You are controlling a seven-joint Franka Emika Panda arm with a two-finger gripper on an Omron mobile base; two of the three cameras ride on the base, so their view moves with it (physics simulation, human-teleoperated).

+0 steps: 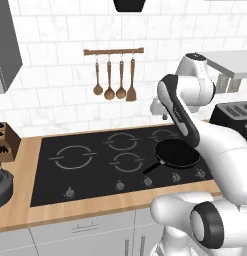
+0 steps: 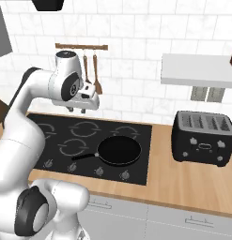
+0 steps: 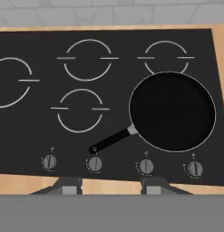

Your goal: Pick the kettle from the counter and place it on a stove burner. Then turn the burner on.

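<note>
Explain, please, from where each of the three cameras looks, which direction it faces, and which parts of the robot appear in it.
Left base view: behind the arm, left side, facing the stove and tiled wall; the white arm rises at lower right.
Right base view: behind the arm, right side, facing the stove, toaster and counter; the arm rises at lower left, gripper above the stove.
Hand view: looks down on the stove; fingertips at the bottom.
All three share the frying pan.
</note>
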